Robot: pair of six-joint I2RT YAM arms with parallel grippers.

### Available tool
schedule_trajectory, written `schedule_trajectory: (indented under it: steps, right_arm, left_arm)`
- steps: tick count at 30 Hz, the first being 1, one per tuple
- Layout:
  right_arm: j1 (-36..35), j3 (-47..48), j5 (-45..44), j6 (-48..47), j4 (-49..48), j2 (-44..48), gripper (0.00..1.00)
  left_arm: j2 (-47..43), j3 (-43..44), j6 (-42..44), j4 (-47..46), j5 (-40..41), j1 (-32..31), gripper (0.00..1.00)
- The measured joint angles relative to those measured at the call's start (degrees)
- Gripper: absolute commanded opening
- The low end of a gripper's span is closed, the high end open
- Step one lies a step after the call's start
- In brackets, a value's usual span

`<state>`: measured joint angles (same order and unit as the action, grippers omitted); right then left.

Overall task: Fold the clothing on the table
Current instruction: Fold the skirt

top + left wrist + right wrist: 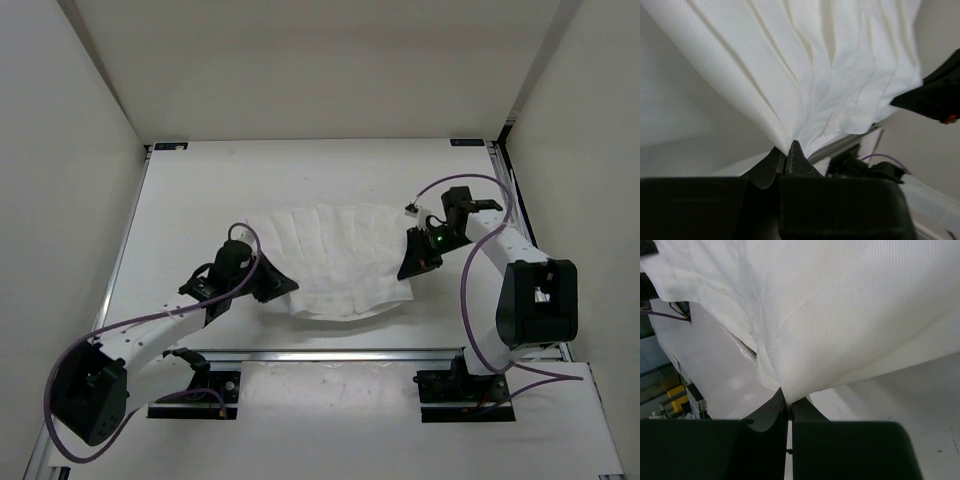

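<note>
White on white from overhead: shows the clothing (345, 265) fanned across the middle of the table (200, 190), left gripper (275, 285) at its near-left corner, right gripper (418, 262) at its right edge. At the left wrist, shows jaws pressed together, pinching a gathered corner of creased fabric. At the right wrist, shows jaws clamped on a bunched edge.

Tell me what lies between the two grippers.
The clothing spans from the left gripper to the right gripper, each shut on its edge; the top view shows this.
</note>
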<state>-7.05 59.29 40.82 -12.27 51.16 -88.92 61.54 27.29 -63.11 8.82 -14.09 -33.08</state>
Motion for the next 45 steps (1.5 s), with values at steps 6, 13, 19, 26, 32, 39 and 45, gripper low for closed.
schedule_trajectory:
  steps: [6,13,19,26,32,39,45]
  right_arm:
    - [-0.2,12.5,3.3,-0.4,3.4,-1.6,0.01]
    - [-1.3,24.8,6.3,-0.5,3.2,-8.7,0.00]
    - [-0.6,19.9,5.5,-2.2,4.5,-9.8,0.12]
    - [0.9,4.4,1.7,-3.6,3.6,-9.8,0.64]
    - [1.1,-3.6,-1.3,-3.3,0.5,-9.4,0.77]
    - [0.9,-7.8,-3.7,-0.9,-4.5,-6.7,0.77]
    - [-0.7,-9.5,-4.7,2.4,-7.6,-6.6,0.76]
  left_arm:
    - [0.0,3.3,-4.1,-3.8,-4.5,7.3,0.00]
    - [12.0,13.1,-7.1,-9.0,-7.9,10.6,0.00]
    - [11.6,11.9,-8.2,-12.1,-8.0,10.0,0.00]
    - [6.7,-1.5,-9.6,-14.2,-8.1,9.1,0.00]
    - [6.4,-7.1,-5.8,-12.2,-8.3,9.9,0.12]
    - [5.1,-6.9,2.3,-4.0,-7.2,10.4,0.99]
    - [2.0,-5.9,7.6,0.7,-3.3,9.7,0.99]
